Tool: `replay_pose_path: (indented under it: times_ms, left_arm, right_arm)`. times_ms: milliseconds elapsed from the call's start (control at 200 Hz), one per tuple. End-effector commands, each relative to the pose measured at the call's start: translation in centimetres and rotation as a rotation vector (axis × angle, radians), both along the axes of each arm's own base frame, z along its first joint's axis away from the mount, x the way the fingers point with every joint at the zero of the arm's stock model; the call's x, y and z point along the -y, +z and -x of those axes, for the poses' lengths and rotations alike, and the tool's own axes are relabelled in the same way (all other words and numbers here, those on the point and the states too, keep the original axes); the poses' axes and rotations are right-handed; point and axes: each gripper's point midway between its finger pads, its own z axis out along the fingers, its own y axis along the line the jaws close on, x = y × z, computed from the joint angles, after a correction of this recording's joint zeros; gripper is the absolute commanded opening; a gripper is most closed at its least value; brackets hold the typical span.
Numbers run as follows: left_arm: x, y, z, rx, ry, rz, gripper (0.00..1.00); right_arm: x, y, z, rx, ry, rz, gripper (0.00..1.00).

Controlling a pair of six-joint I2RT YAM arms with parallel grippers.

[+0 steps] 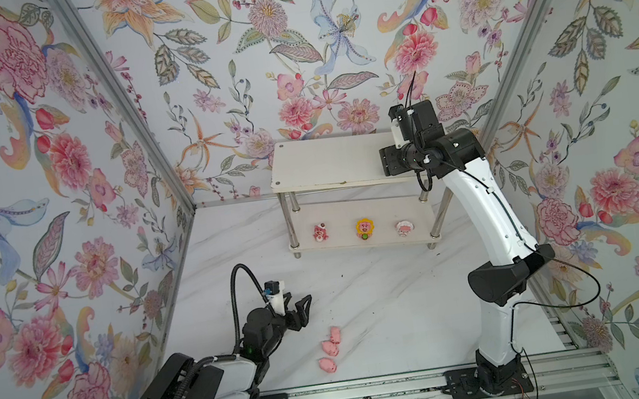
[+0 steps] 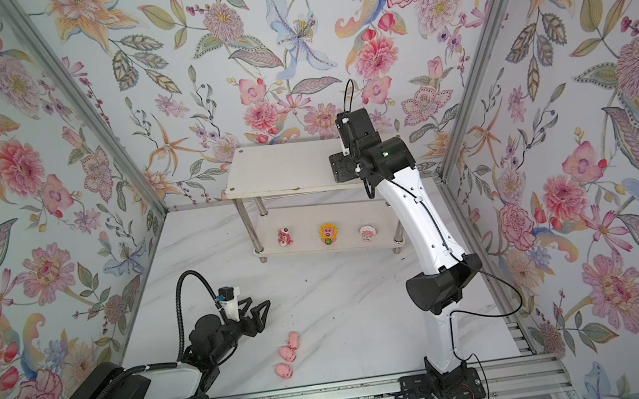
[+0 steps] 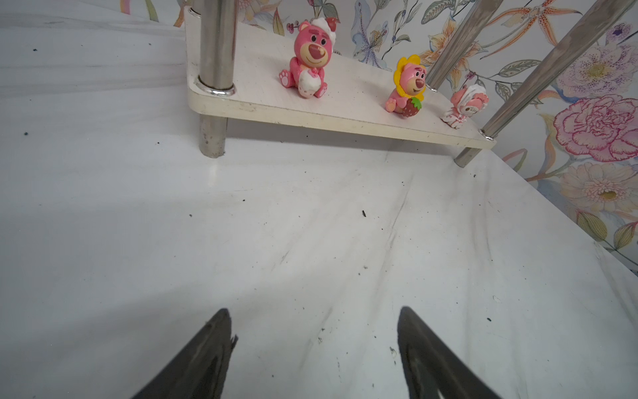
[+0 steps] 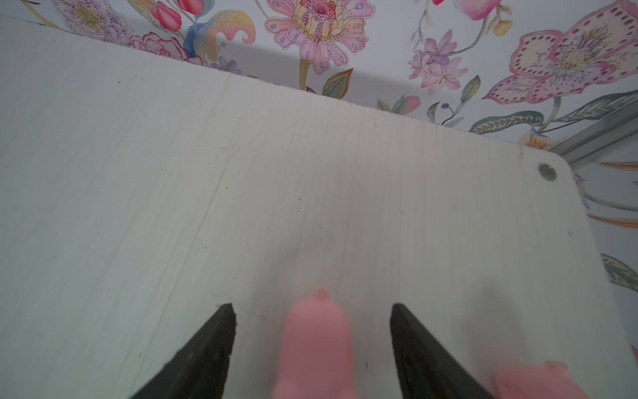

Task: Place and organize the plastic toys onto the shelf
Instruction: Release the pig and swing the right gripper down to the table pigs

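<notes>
- Flowery walls (image 1: 32,163) ring a white table (image 1: 386,305).
- Right gripper (image 4: 312,307), jaws wide, sits around a pink pig (image 4: 316,342) on the shelf (image 4: 241,172) top, not touching.
- Left gripper (image 3: 313,310): wide, empty.
- Next, I think: lift off gently, fetch three table pigs (image 1: 329,348).

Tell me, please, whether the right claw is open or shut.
Open: the right claw stands spread, its fingers clear of the pink pig between them.

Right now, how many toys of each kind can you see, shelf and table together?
Pink pigs: 5 (3 on table, 2 atop shelf)
Red-pink bear: 1
Yellow-petalled figure: 1
Pink-and-white figure: 1
Total: 8
</notes>
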Motion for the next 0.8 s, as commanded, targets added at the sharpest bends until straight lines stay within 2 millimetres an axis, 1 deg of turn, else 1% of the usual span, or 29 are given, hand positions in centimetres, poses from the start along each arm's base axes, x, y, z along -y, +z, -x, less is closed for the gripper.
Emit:
replay_pose_path:
  times_ms: [0,60,110,125,170,180,235,240,255,275,360,425,430,505,545,591,656,721,771,796]
  left_arm:
    - [0.3,1.1,-0.4,0.033,-0.012,0.028,0.77]
    - [0.3,1.2,-0.3,0.035,-0.013,0.031,0.77]
    - [0.3,1.2,-0.3,0.035,-0.012,0.032,0.77]
    - [0.3,1.1,-0.3,0.035,-0.012,0.032,0.76]
    - [0.2,1.2,-0.3,0.037,-0.009,0.032,0.76]
    - [0.2,1.2,-0.3,0.038,-0.008,0.032,0.76]
    - [0.1,1.2,-0.3,0.037,-0.004,0.03,0.76]
    - [0.0,1.1,-0.3,0.037,-0.002,0.029,0.76]
    - [0.1,1.1,-0.2,0.036,-0.004,0.028,0.76]
    - [0.0,1.1,-0.3,0.036,0.001,0.027,0.76]
    - [-0.2,0.8,-0.4,0.03,0.011,0.018,0.76]
    - [-0.2,0.6,-0.4,0.024,0.012,0.014,0.76]
    - [-0.1,0.6,-0.4,0.023,0.011,0.014,0.76]
    - [-0.1,0.1,-0.4,0.008,0.009,0.01,0.74]
    - [0.0,0.0,-0.4,-0.003,0.007,0.019,0.73]
    - [0.1,0.0,-0.1,-0.009,0.003,0.038,0.72]
    - [0.2,0.4,0.4,-0.004,0.001,0.08,0.7]
    - [0.3,0.8,0.8,-0.004,0.002,0.114,0.68]
    - [0.7,1.2,1.1,-0.001,-0.006,0.116,0.66]
    - [0.9,1.0,1.3,-0.009,-0.007,0.103,0.65]
  right_arm:
    - [1.2,3.6,3.3,0.078,-0.017,0.028,0.76]
    - [1.4,4.1,4.6,0.088,-0.023,0.036,0.77]
    - [1.5,4.0,5.8,0.085,-0.023,0.043,0.77]
    - [1.4,4.2,6.3,0.089,-0.018,0.04,0.77]
    - [1.1,3.8,7.7,0.085,-0.006,0.048,0.77]
    - [1.0,4.0,8.0,0.092,-0.002,0.046,0.77]
    - [0.4,2.9,9.7,0.091,0.027,0.061,0.77]
    - [0.0,3.1,10.1,0.098,0.04,0.058,0.77]
    - [-0.6,2.6,10.7,0.096,0.063,0.062,0.77]
    - [-1.0,2.4,11.5,0.105,0.084,0.058,0.77]
    - [-2.5,0.1,14.4,0.101,0.168,0.025,0.74]
    - [-3.8,-2.5,16.4,0.062,0.24,-0.019,0.66]
    - [-3.9,-3.2,16.5,0.049,0.246,-0.013,0.66]
    - [-5.5,-7.3,18.4,-0.041,0.331,-0.069,0.55]
    - [-6.8,-9.9,19.4,-0.109,0.391,-0.084,0.52]
    - [-8.1,-12.8,20.5,-0.186,0.453,-0.08,0.51]
    - [-9.6,-17.0,22.0,-0.279,0.529,-0.008,0.51]
    - [-11.1,-20.4,23.2,-0.331,0.588,0.079,0.52]
    - [-12.7,-22.4,24.4,-0.357,0.654,0.109,0.53]
    - [-13.6,-23.4,24.9,-0.368,0.691,0.115,0.53]
